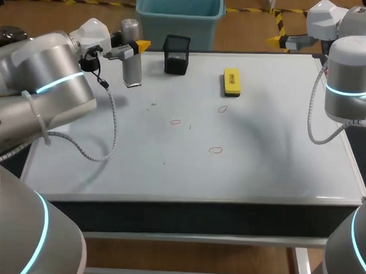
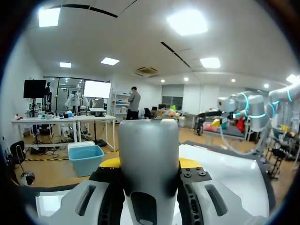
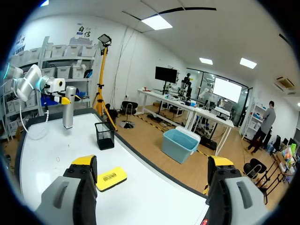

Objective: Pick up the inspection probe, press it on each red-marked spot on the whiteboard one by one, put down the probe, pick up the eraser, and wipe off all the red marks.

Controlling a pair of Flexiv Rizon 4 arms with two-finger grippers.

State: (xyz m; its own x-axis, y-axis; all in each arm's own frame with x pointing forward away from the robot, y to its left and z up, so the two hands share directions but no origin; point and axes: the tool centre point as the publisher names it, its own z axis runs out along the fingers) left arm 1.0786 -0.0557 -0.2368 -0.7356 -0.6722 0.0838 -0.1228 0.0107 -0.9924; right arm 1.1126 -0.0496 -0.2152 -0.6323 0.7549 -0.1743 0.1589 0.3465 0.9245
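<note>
Head view: white worktop [image 1: 260, 170] bearing three red marks [image 1: 215, 150]. Yellow eraser [image 1: 231, 81] and black mesh holder [image 1: 176, 54] off to the side of the left jaws. Silver cylindrical probe [image 1: 132, 69] upright, clamped in the left jaws above the worktop's far corner.

Left wrist view: probe [image 2: 148, 154] filling the gap, pinched from both sides.

Right wrist view: right jaws spread wide, holding nothing. Eraser [image 3: 111, 178] flat just ahead, holder [image 3: 104, 135] farther ahead, probe [image 3: 69, 107] beyond, upright in the left jaws.

A white table [image 1: 278, 170] stands on a brown wooden floor [image 1: 247, 31] marked with yellow-and-black tape [image 1: 278, 20]. 1 blue bin [image 1: 178, 19] sits behind it. White walls [image 3: 136, 61] and bright ceiling panels [image 2: 187, 21] enclose the room.
</note>
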